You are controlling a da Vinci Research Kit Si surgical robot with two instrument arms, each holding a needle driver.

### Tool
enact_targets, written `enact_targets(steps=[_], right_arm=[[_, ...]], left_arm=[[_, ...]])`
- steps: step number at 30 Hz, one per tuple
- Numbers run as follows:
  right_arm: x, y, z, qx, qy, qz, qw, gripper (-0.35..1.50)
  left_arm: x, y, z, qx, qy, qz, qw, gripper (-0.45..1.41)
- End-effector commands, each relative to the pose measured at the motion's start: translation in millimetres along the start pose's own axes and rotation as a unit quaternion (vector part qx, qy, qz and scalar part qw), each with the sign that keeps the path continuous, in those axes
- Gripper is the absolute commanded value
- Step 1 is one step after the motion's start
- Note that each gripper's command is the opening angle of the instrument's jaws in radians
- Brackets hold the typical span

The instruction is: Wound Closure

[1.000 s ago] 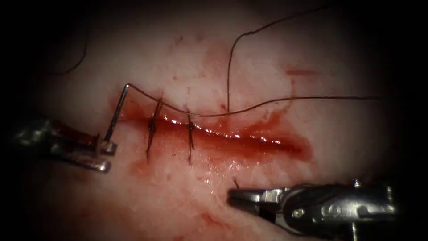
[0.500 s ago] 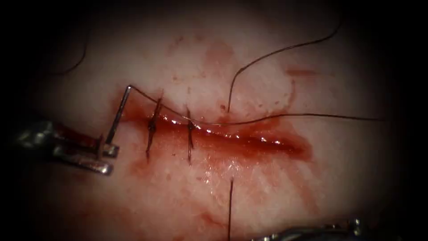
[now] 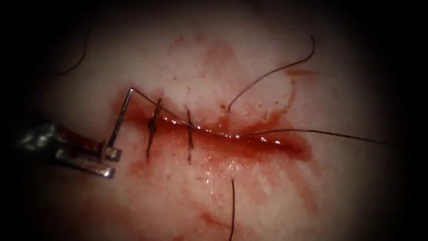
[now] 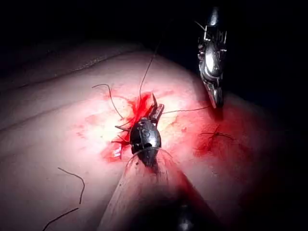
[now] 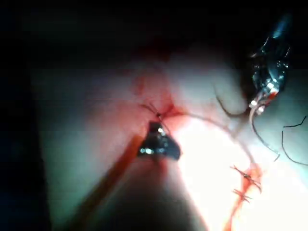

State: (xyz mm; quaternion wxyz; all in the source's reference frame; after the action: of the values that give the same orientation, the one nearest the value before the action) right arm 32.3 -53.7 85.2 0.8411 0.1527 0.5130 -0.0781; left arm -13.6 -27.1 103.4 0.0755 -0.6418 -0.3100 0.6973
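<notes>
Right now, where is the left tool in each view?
Endoscope: left tool sits left of the cut, holding the needle by its end away from the thread; the needle looks clear of the tissue.
Left wrist: left tool is over the cut.
Right wrist: left tool is beyond the stitches.
Shared landmark: the two stitches.

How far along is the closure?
Done: two stitches cross the cut's left part. In hand: the left tool grips the needle near one end, out of the tissue; thread trails right. Left: the cut's right part lies open.
</notes>
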Motion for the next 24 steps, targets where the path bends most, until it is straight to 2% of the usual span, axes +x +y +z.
enact_targets(steps=[1,3,7,9,13,17,22,24], right_arm=[[-1.0,1.3,-0.1,-0.023,-0.007,0.006,1.0,1.08],[-3.1,2.8,-1.4,-0.063,-0.017,0.02,0.998,1.15],[-4.7,4.0,-1.7,-0.09,-0.023,0.033,0.995,1.18],[-6.3,5.0,-1.0,-0.122,-0.031,0.045,0.991,1.2],[-7.3,5.6,1.1,-0.156,-0.033,0.043,0.986,1.21],[-8.6,5.7,3.0,-0.163,-0.036,0.039,0.985,1.2],[-9.1,6.4,3.6,-0.174,-0.043,0.041,0.983,1.11],[-9.0,6.6,3.3,-0.175,-0.044,0.043,0.983,0.49]], left_arm=[[-0.5,-0.2,0.5,0.0,-0.001,-0.001,1.0,-0.45],[-0.5,-0.2,0.5,0.0,-0.001,-0.001,1.0,-0.45],[-0.5,-0.2,0.5,0.0,-0.002,-0.001,1.0,-0.45],[-0.4,-0.2,0.6,0.0,-0.002,-0.001,1.0,-0.45],[-0.4,-0.1,0.9,0.001,-0.004,-0.001,1.0,-0.45],[-0.5,0.1,1.7,-0.001,-0.005,0.001,1.0,-0.45],[-0.5,0.2,1.9,-0.002,-0.007,0.002,1.0,-0.45],[-0.6,0.2,1.8,-0.003,-0.007,0.002,1.0,-0.45]])
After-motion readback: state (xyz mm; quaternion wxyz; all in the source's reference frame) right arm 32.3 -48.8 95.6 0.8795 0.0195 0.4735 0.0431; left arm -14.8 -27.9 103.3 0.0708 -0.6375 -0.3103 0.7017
